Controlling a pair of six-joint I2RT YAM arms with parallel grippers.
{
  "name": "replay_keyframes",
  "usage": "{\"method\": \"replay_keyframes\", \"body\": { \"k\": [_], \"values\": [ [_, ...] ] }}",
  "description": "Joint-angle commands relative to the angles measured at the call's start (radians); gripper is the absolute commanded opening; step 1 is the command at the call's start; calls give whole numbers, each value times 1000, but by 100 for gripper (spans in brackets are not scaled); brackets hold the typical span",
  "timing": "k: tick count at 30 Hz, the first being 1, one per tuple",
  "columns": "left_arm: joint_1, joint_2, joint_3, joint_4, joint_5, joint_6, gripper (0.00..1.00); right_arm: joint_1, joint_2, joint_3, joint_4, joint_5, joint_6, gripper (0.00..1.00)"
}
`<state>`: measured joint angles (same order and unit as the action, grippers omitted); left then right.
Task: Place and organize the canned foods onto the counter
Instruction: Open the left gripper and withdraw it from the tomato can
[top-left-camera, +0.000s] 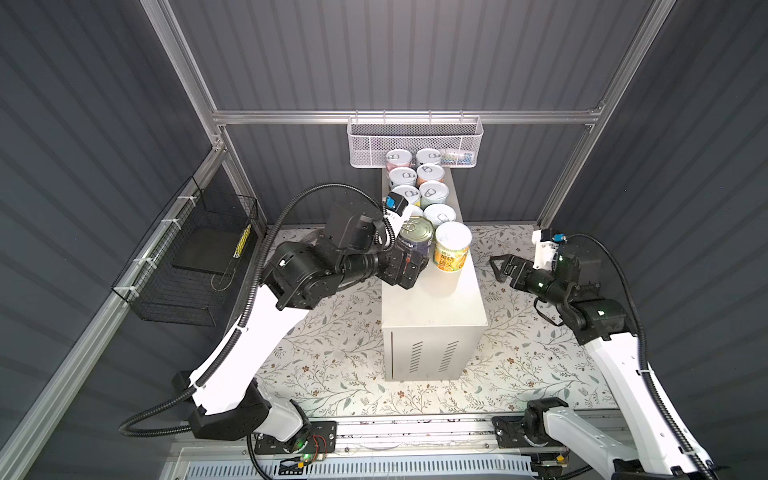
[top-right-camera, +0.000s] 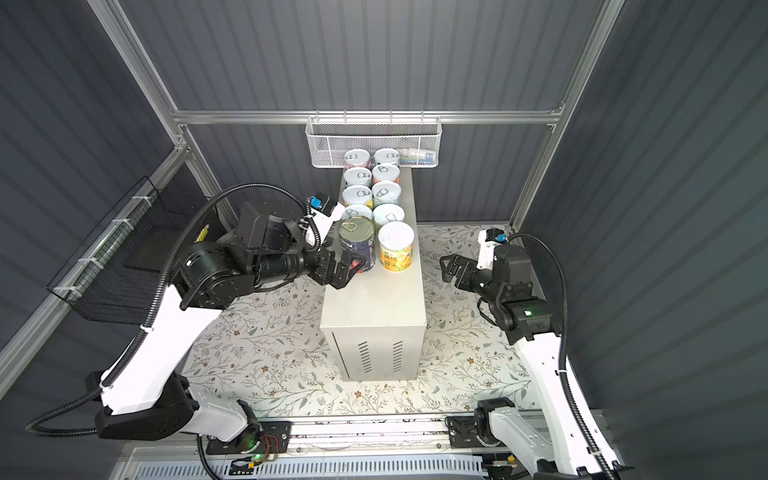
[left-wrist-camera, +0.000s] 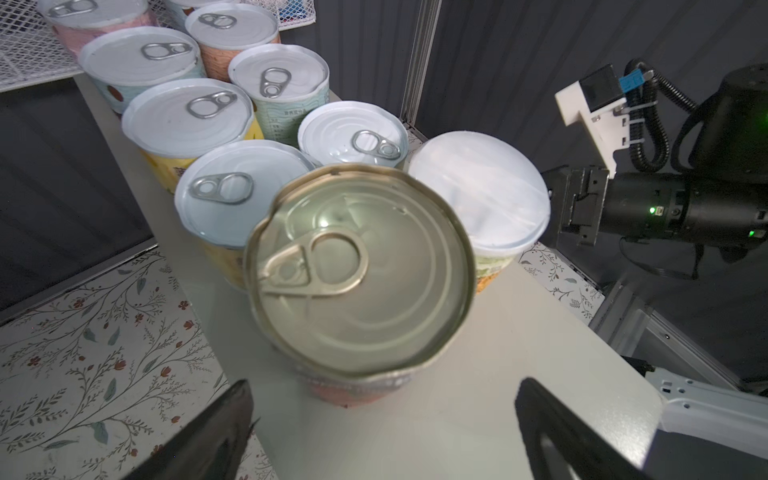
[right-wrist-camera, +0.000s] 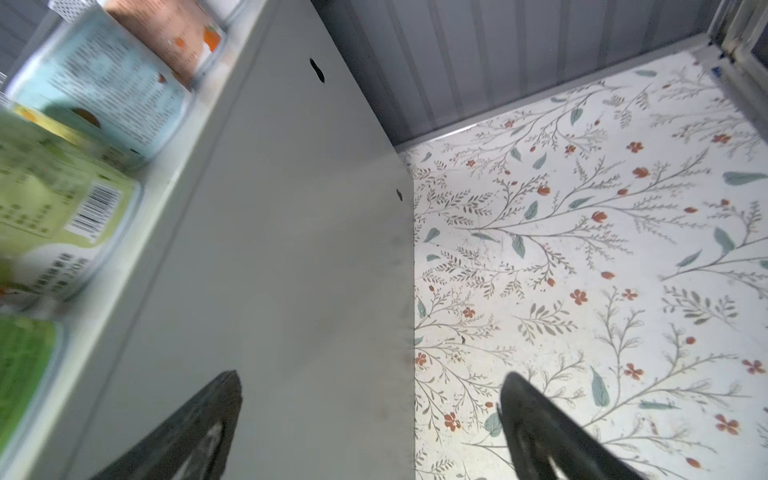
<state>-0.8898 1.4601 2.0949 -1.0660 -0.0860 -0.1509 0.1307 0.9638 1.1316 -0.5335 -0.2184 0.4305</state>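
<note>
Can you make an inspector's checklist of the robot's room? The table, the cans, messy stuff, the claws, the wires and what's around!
Surface: floral tabletop carries the counter, whose near end is bare.
Job's things: eight small tins in two rows at the far end, then the dark-blue can and the yellow can, all upright on the counter.
Clutter: white mesh basket on the back rail; black wire basket on the left wall.
Grippers: left gripper open at the dark-blue can, not gripping it; right gripper open, empty, beside the counter.
Cables: black hoses along both arms; nothing snagged seen.
Surroundings: grey ribbed walls, aluminium frame.
</note>
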Motion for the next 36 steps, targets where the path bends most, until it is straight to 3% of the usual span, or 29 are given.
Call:
{"method": "replay_keyframes", "body": {
  "k": [1,7,14,20,28,36],
  "values": [
    [-7,-43,35,-76,-39,33,100,4,-19,69,-69,17,-36,96],
    [-8,-109,32,-151,-200,10,100,55,-33,137,-82,-9,-42,91],
    [-5,-250,-190,-47,-377,-45,100,230,22,206,-81,101,-66,90],
    [25,-291,-288,4,-393,-56,100,288,75,242,-65,117,-70,90],
    [68,-299,-358,46,-335,-56,99,353,116,258,-41,119,-72,89],
    [95,-304,-411,98,-330,-71,99,353,61,238,-69,235,-99,93]
  ]
}}
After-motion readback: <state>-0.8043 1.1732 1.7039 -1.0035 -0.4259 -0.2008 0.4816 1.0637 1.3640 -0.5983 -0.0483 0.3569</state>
